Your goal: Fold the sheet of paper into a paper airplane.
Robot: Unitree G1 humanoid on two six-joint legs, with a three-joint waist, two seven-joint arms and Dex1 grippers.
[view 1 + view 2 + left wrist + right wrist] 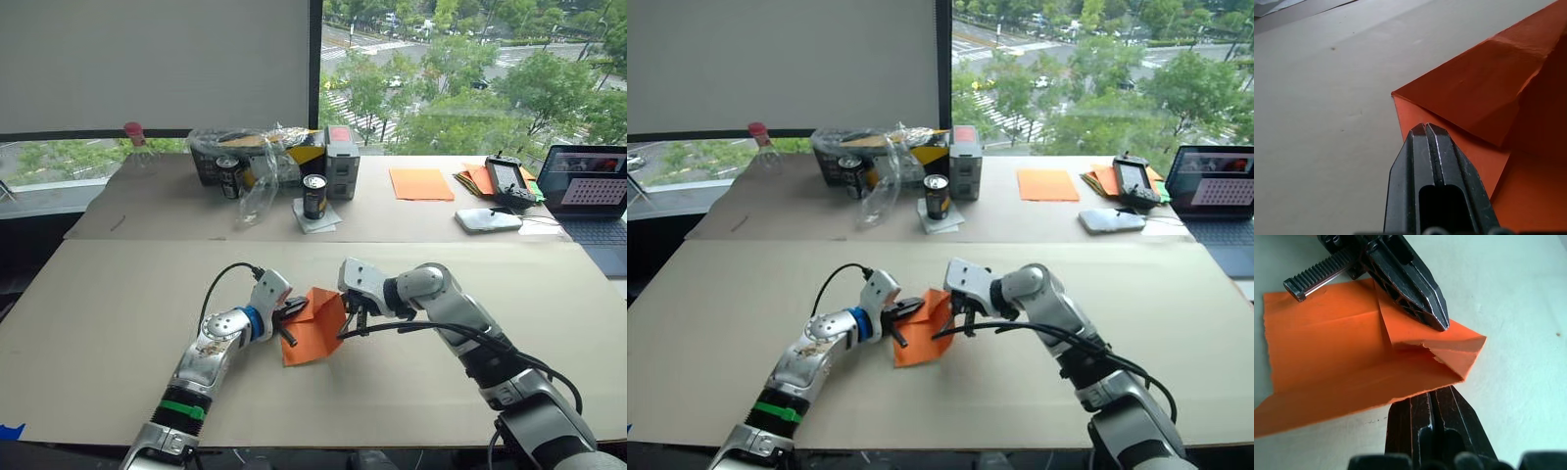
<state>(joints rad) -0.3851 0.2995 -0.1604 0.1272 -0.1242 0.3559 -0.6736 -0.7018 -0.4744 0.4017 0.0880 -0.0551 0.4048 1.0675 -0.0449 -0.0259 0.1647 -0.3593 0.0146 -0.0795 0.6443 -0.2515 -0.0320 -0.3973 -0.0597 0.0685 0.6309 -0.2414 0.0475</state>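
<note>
Left gripper (292, 311): fingers pressed together, tips resting on sheet of paper (315, 330) at its left edge. Right gripper (350, 315): fingers together, pushing folded right edge of sheet. Sheet: bright orange, partly folded, raised flap, lying on near cardboard-covered table (118, 313) between both grippers. Far table: smooth orange sheet (420, 183), black can (314, 196), laptop (591, 193).
</note>
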